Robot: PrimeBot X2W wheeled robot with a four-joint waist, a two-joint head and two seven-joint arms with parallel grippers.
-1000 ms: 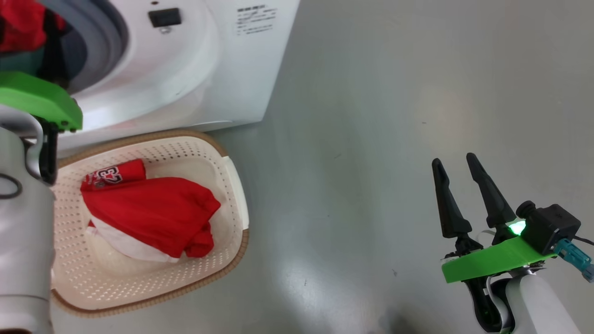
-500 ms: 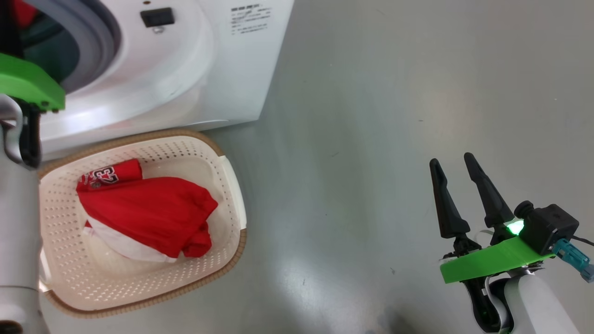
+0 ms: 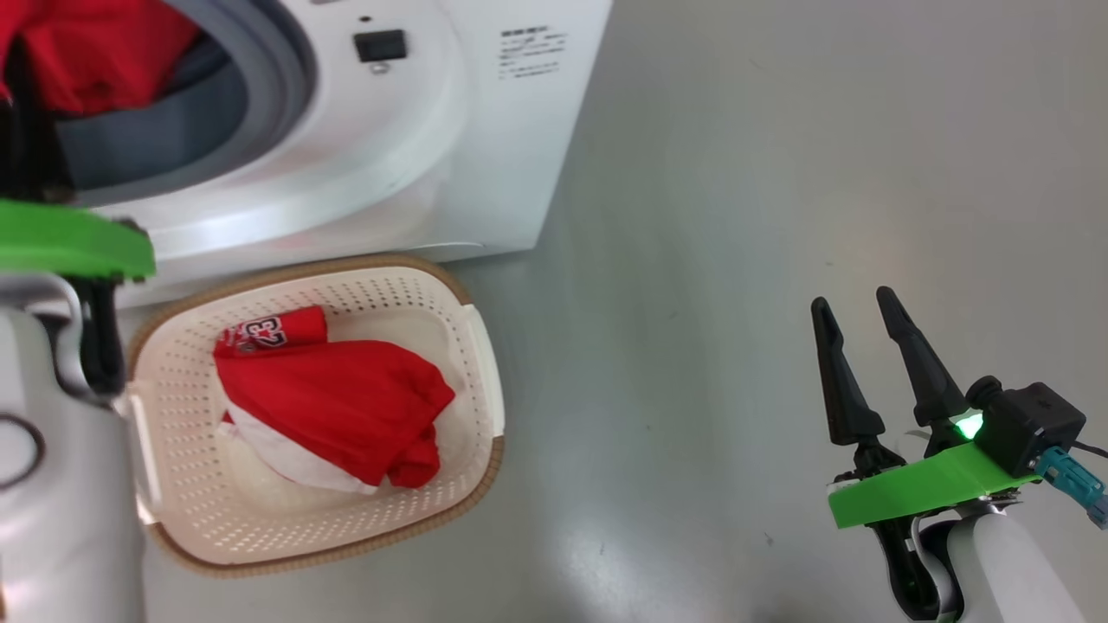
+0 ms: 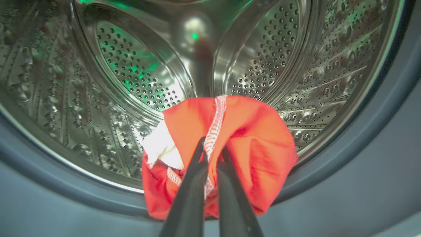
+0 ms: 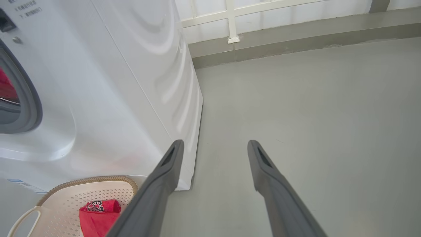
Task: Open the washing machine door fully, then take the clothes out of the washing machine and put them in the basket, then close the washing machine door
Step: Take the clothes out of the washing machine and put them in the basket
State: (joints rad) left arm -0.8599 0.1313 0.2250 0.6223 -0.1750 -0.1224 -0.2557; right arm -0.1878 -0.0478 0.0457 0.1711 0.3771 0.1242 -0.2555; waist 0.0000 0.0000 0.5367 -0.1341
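The washing machine [image 3: 485, 130] stands open, and the washing machine door is out of view. My left gripper [image 4: 212, 146] is shut on a red garment with white trim [image 4: 253, 138], held at the mouth of the steel drum [image 4: 138, 75], just above the grey rubber ring [image 4: 361, 148]. From the head view that garment [image 3: 95, 52] shows in the opening at top left. More red clothes [image 3: 338, 407] lie in the cream basket [image 3: 472, 493] on the floor in front of the machine. My right gripper [image 3: 851, 299] hangs open over bare floor at the right, holding nothing.
My pale left forearm with its green bracket [image 3: 69, 247] is just left of the basket. In the right wrist view the machine's white side [image 5: 131, 82] is to the left, and a wall base [image 5: 296, 36] runs along the far edge of the grey floor [image 5: 312, 108].
The head camera has shifted, so the machine and basket sit further right in view. My left gripper has shut on the red garment at the drum's mouth. The right gripper has stayed put.
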